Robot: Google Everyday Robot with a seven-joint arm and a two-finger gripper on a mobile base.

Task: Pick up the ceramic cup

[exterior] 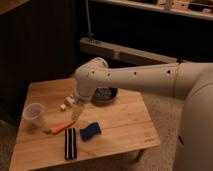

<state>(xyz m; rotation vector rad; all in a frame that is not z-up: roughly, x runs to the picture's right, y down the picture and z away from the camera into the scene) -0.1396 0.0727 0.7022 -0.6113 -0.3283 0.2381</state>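
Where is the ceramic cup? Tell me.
In the camera view, the ceramic cup stands on the wooden table, far left, just left of the orange object; the gripper hangs to its right, apart.

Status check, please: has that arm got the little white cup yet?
Not yet. Gripper over middle of wooden table, pointing down. Ceramic cup upright near image-left edge, untouched. Carrot lies between them; dark bowl behind the arm.
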